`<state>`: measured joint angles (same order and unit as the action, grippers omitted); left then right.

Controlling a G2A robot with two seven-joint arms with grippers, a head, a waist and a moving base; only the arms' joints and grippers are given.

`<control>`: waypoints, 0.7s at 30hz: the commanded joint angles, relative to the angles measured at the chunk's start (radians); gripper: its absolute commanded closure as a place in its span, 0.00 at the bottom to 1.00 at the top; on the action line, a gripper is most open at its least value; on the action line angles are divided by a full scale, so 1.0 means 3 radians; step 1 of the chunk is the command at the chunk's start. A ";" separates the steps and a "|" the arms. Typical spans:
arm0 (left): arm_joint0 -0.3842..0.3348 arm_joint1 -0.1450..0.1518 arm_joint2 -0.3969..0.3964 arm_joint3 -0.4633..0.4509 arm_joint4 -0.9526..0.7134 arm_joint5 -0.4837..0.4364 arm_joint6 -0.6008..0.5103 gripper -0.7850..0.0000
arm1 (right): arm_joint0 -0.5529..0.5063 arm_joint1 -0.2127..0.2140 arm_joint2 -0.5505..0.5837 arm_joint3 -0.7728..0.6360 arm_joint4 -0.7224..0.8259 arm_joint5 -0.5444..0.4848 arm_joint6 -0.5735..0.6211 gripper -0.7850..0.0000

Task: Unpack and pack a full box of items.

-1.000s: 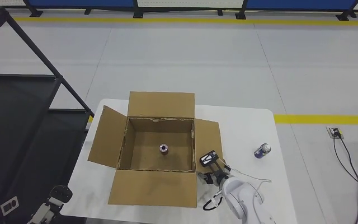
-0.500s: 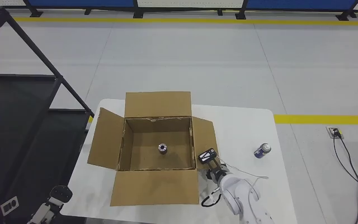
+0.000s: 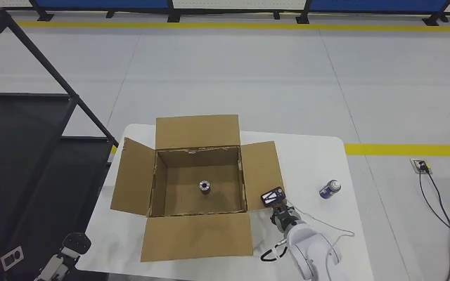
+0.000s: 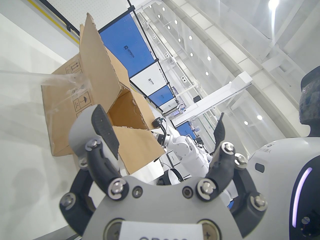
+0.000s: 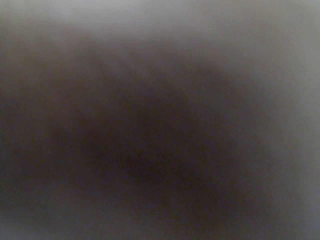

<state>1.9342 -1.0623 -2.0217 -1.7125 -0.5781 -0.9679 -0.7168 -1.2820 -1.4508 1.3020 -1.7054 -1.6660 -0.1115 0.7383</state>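
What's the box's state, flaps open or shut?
Open. In the top view all four flaps of the cardboard box are folded outward, and its floor shows, with one small dark item on it.

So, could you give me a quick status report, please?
Left end effector open, off the box. Right end effector beside the box's flap. One small item inside; blue can out on table.

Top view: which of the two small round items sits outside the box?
The purple can, standing on the table right of the cardboard box; the dark item sits on the box's floor.
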 commanded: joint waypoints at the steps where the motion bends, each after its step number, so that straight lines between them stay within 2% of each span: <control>1: 0.0000 0.0000 0.0000 0.0000 0.0000 0.0000 0.0000 0.00 | -0.0030 0.0004 0.0025 -0.0040 0.0026 0.0014 -0.0016 1.00; 2: 0.0000 0.0000 0.0000 0.0000 0.0000 0.0000 0.0000 0.00 | -0.0044 0.0006 0.0039 -0.0054 0.0041 0.0032 -0.0024 1.00; 4: 0.0000 0.0000 0.0000 0.0000 0.0000 0.0000 0.0000 0.00 | -0.0061 0.0005 0.0058 -0.0060 0.0087 0.0098 -0.0036 0.58; 7: 0.0000 0.0000 0.0000 0.0000 0.0000 0.0000 0.0000 0.00 | -0.0036 -0.0003 0.0051 -0.0005 0.0129 0.0221 -0.0050 0.38; 11: 0.0000 0.0000 0.0000 0.0000 0.0000 0.0000 0.0000 0.00 | 0.0021 -0.0013 0.0069 0.0110 0.0264 0.0316 -0.0100 0.00; 14: 0.0000 0.0000 0.0000 0.0000 0.0000 0.0000 0.0000 0.00 | 0.0051 -0.0020 0.0074 0.0206 0.0368 0.0381 -0.0182 0.04; 17: 0.0000 0.0000 0.0000 0.0000 0.0000 0.0000 0.0000 0.00 | 0.0082 -0.0027 0.0055 0.0299 0.0396 0.0462 -0.0249 0.00; 21: 0.0000 0.0000 0.0000 0.0000 0.0000 0.0000 0.0000 0.00 | 0.0132 -0.0039 0.0003 0.0418 0.0380 0.0578 -0.0293 0.06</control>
<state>1.9342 -1.0623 -2.0217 -1.7125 -0.5781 -0.9679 -0.7168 -1.2456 -1.4619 1.3056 -1.5874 -1.5544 0.0602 0.6524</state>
